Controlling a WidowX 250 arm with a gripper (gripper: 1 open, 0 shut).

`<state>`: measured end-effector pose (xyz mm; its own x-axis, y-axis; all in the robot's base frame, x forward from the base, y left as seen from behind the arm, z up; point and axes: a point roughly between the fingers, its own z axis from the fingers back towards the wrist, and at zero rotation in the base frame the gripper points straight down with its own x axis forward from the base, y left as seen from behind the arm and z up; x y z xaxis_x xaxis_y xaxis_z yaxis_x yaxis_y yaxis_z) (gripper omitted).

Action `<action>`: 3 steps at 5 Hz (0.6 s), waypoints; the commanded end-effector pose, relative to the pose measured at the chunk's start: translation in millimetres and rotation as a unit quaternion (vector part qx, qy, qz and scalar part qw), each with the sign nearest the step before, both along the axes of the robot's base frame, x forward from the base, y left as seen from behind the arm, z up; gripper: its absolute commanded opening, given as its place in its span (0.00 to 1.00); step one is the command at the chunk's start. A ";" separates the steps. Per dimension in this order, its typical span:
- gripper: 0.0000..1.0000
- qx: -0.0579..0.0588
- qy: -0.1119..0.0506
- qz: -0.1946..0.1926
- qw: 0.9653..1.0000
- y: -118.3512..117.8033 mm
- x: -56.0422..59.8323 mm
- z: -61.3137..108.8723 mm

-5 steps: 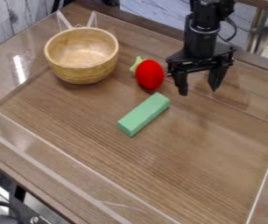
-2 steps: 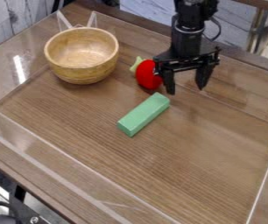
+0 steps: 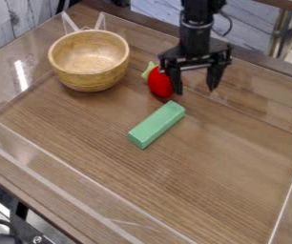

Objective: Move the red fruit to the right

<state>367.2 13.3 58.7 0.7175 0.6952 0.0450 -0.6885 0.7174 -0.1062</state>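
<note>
My tool (image 3: 187, 85) is spread wide, its two dark fingers well apart and pointing down toward the counter (image 3: 225, 157). It comes in from the far side of the counter, and one finger hangs at the red fruit (image 3: 160, 86), overlapping its right edge in this view; I cannot tell whether they touch. The other finger is out to the right, over bare wood.

The red fruit lies on the counter between the wooden bowl (image 3: 90, 61) and my right-hand finger as pictured, with its little green top (image 3: 149, 70) showing at its upper left. Part of the fruit is hidden behind my near finger. The bowl stands to its left, round and upright, with a gap between them. Nearer the camera, just below the fruit in the view, a green rectangular block (image 3: 156, 126) lies flat and slanted, its upper end toward the right. It sits apart from the bowl.
</note>
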 end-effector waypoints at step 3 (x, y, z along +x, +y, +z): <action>1.00 -0.007 -0.058 -0.005 0.998 50.2 10.0 53.0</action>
